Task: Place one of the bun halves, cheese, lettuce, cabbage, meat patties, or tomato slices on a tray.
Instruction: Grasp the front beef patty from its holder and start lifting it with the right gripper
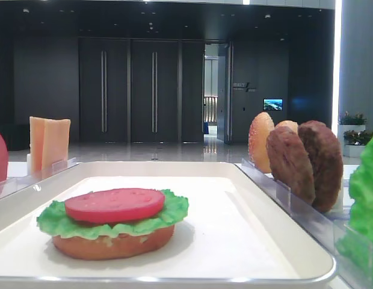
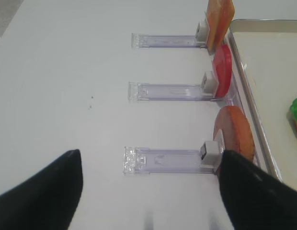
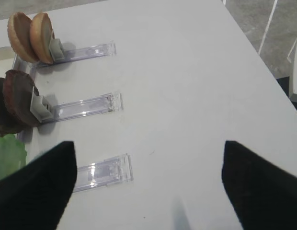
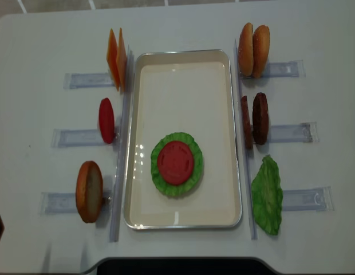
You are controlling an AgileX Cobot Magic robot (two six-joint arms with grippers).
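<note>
On the white tray [image 4: 183,91] lies a stack: a bun half [image 1: 114,245] at the bottom, lettuce [image 4: 166,182] on it, and a tomato slice [image 4: 176,162] on top. Left of the tray stand cheese [image 4: 117,66], a tomato slice [image 4: 106,120] and a bun half [image 4: 89,191]. To its right stand two bun halves [image 4: 253,50], two meat patties [image 4: 255,117] and lettuce [image 4: 268,195]. My right gripper [image 3: 148,191] hovers open over bare table beside the patties [image 3: 17,100]. Over the table by the left bun half [image 2: 234,136], my left gripper [image 2: 148,191] is open and holds nothing.
Clear plastic holder racks [image 4: 292,133] reach outward from both long sides of the tray. One clear holder [image 3: 103,172] lies just ahead of the right gripper's left finger. The table's right edge [image 3: 263,62] drops to the floor.
</note>
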